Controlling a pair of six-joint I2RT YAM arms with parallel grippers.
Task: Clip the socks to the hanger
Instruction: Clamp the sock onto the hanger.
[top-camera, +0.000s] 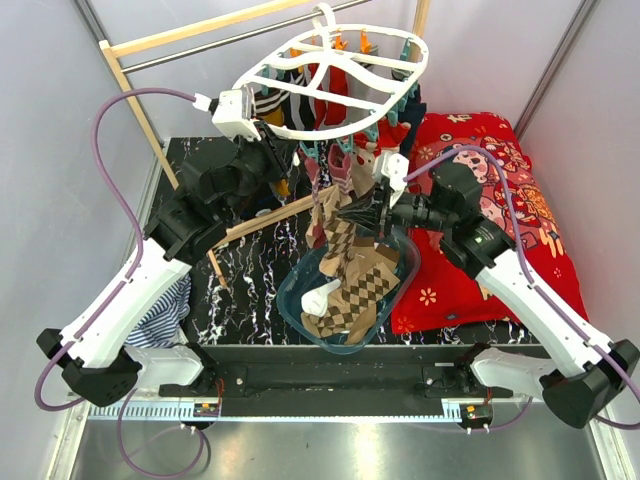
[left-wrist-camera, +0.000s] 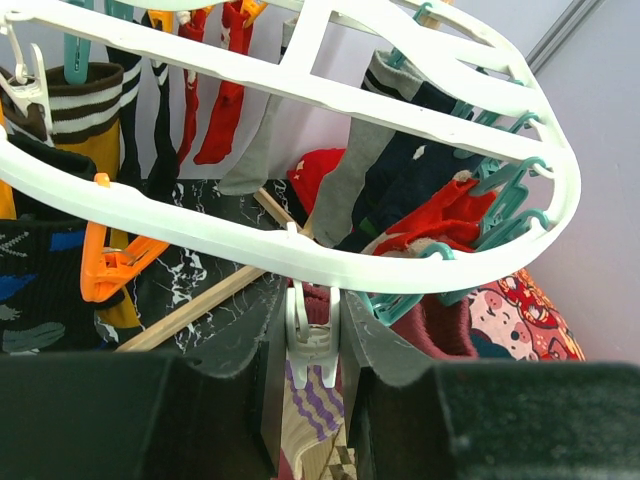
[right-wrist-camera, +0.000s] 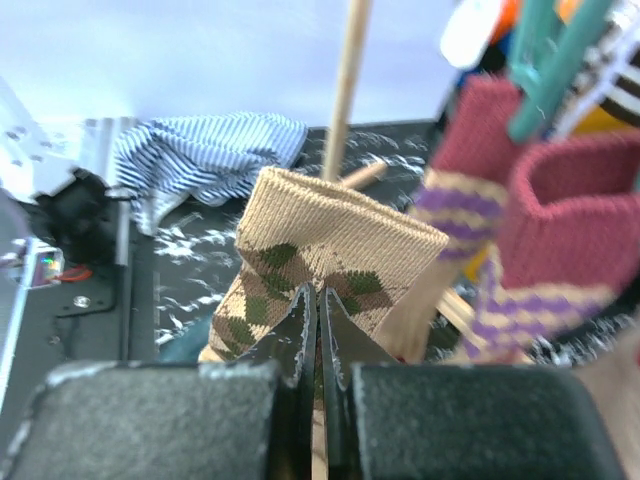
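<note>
From above: the hanger (top-camera: 310, 97) hung by its hook from the rack (top-camera: 150, 38), with socks crowded along its far side. The left gripper (top-camera: 285, 150) was up under the near rim. The right gripper (top-camera: 352, 213) sat just beside it, above the tub (top-camera: 287, 300), and an argyle sock (top-camera: 355, 280) trailed from it down into the tub. A red cushion (top-camera: 470, 250) lay on the right of the bench (top-camera: 240, 280), and a striped cloth (top-camera: 165, 310) lay by the left arm.

Left wrist: the jaws were partway closed and pinched a white clip (left-wrist-camera: 311, 340) dangling from the rim, one finger on each side. An orange clip (left-wrist-camera: 120, 265) hung to the left, and teal clips (left-wrist-camera: 505, 195) bunched on the right. A red sock (left-wrist-camera: 225, 100), a grey sock (left-wrist-camera: 345, 190) and a navy sock (left-wrist-camera: 415, 170) dangled behind.

Right wrist: the jaws were fully shut on the argyle sock's cuff, which stood up above the fingertips. A maroon striped sock (right-wrist-camera: 560, 200) hung close on the right. A wooden post (right-wrist-camera: 350, 80) rose behind the cuff.
</note>
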